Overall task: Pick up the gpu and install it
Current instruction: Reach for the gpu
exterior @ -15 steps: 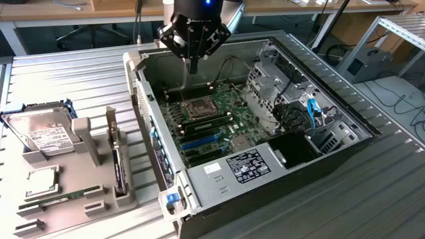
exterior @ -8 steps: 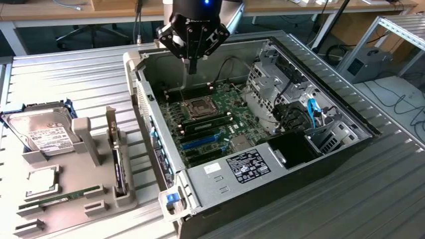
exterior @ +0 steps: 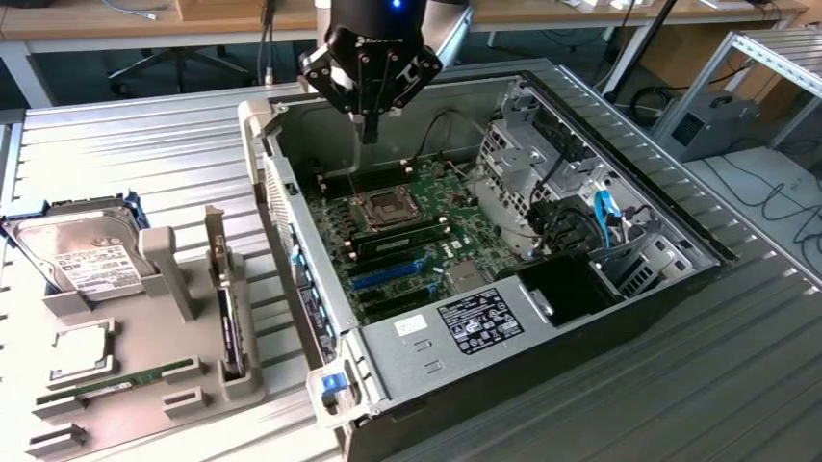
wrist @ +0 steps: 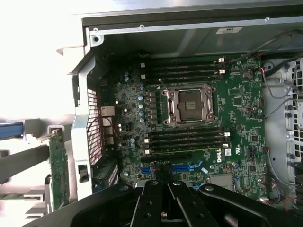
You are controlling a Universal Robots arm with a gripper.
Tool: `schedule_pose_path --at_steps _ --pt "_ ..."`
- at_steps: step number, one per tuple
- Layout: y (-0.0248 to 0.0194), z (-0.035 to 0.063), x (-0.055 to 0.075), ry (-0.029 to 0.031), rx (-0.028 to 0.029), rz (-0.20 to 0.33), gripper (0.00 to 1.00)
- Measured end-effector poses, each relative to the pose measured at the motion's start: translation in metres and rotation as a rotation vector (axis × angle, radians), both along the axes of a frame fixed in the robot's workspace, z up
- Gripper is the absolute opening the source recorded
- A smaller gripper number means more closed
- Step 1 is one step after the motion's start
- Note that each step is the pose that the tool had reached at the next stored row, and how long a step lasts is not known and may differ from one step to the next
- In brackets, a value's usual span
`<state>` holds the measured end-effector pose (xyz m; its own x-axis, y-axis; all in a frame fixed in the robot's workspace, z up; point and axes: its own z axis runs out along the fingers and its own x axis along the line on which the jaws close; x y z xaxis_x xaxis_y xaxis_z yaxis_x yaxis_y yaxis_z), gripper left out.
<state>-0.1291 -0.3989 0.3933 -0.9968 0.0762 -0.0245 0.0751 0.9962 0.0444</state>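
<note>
I have the pincer (exterior: 369, 133) closed on nothing, hanging over the motherboard (exterior: 411, 217) inside the open computer case (exterior: 385, 337). The gpu (exterior: 229, 332) stands on edge in its grey holder (exterior: 141, 332) on the desk (exterior: 129, 144), well apart from the pincer, beyond the case wall. By my reckoning, pickup and installation are both undone.

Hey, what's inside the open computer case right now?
A green motherboard with a CPU socket, blue slots and cables. In the wrist view the claw covers part of the slot area.
</note>
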Motion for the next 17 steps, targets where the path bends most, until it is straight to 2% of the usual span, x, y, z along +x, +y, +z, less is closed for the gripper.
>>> schedule_pose_path --at_steps 17 --pt "0.0000 0.0000 -0.0080 0.0000 -0.0005 0.000 0.11"
